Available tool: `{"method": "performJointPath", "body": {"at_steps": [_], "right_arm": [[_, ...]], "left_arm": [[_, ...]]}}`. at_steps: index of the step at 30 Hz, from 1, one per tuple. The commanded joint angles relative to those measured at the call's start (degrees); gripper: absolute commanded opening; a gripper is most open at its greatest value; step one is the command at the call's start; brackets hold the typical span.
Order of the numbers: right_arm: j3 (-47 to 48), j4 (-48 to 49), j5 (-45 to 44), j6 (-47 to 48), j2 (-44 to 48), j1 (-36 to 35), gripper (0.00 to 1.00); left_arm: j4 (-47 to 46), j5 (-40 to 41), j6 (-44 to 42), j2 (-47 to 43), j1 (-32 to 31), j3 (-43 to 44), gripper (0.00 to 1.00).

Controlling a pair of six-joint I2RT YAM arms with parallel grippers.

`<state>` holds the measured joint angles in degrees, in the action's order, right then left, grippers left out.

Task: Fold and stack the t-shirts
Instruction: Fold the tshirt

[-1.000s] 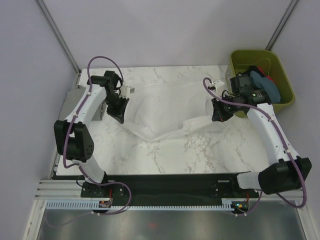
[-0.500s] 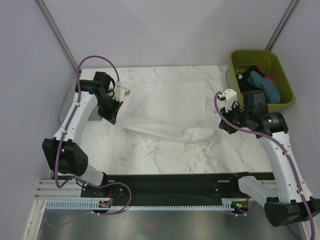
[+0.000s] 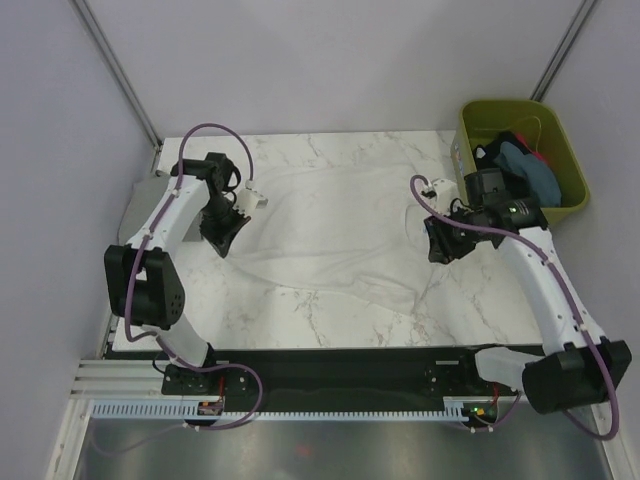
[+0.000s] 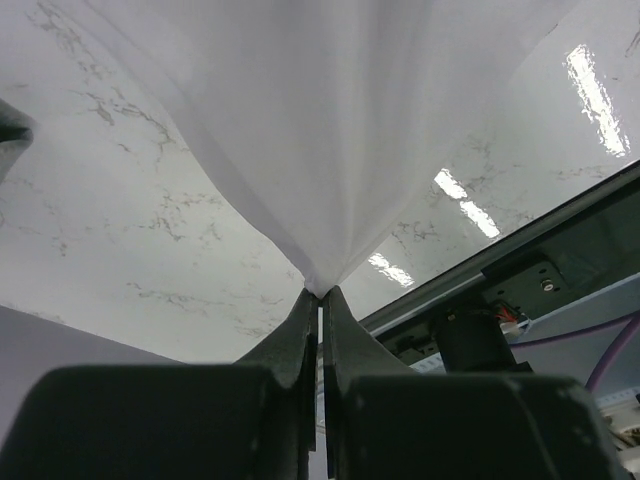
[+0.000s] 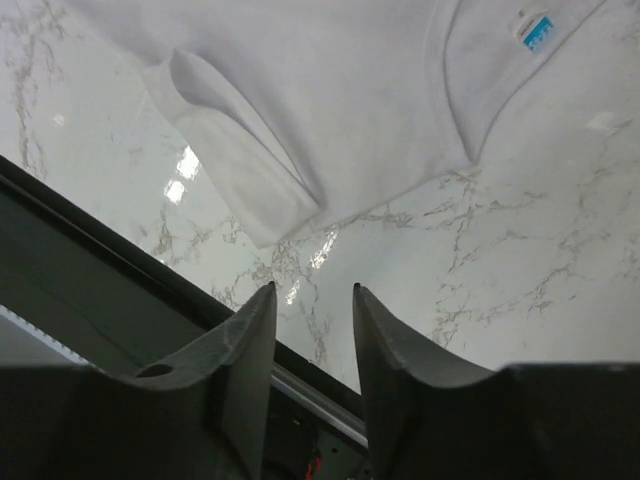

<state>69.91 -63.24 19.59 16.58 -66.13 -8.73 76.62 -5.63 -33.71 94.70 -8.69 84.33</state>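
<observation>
From above, the white t-shirt [image 3: 330, 215] was seen spread across the middle of the counter [image 3: 300, 315], mostly flattened but not yet folded, with creases running toward its 5 o'clock corner. The left hand [image 3: 221, 240] was placed at the shirt's 9 o'clock edge and the right hand [image 3: 440, 245] at its 3 o'clock edge. At 2 o'clock stood the olive-green bin [image 3: 512, 104], in which blue-teal and dark t-shirts [image 3: 528, 170] were heaped. No stack had been begun, so nearly all of the task was judged to remain.

In the left wrist view, the left hand was closed tight on a pinch of white cloth, which was lifted off the counter.

In the right wrist view, the right hand was parted, with nothing held and only counter seen in the gap. The blue neck label [image 5: 535, 28] lay at 1 o'clock and a sleeve [image 5: 235, 170], partly folded on itself, at 11 o'clock. No obstacle was made out near the shirt.
</observation>
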Motion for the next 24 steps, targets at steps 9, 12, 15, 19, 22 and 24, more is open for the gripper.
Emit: {"method": "performJointPath", "body": {"at_steps": [9,12,15,19,22,24], "right_arm": [[-1.27,-7.69,7.91,14.71,-22.98,-0.59,0.45],[-0.13,-8.56,8.97,15.06,-27.99,-0.67,0.45],[-0.47,-7.87,10.11,15.42,-30.90,-0.58,0.45],[0.14,-7.51,11.34,14.97,-36.25,-0.58,0.45],[1.02,-6.63,11.87,14.54,-39.60,-0.58,0.44],[1.72,-5.76,11.96,13.84,-41.53,-0.58,0.43]], "left_arm": [[11.45,-4.65,-0.04,6.55,0.34,5.66,0.02],[11.53,-5.53,0.49,7.17,0.34,5.84,0.02],[11.53,-6.15,0.93,7.87,0.34,5.75,0.02],[11.53,-5.97,0.84,8.58,0.34,6.01,0.02],[11.53,-5.89,1.02,8.75,0.34,6.28,0.02],[11.53,-6.06,1.02,8.75,0.34,6.37,0.02]]}}
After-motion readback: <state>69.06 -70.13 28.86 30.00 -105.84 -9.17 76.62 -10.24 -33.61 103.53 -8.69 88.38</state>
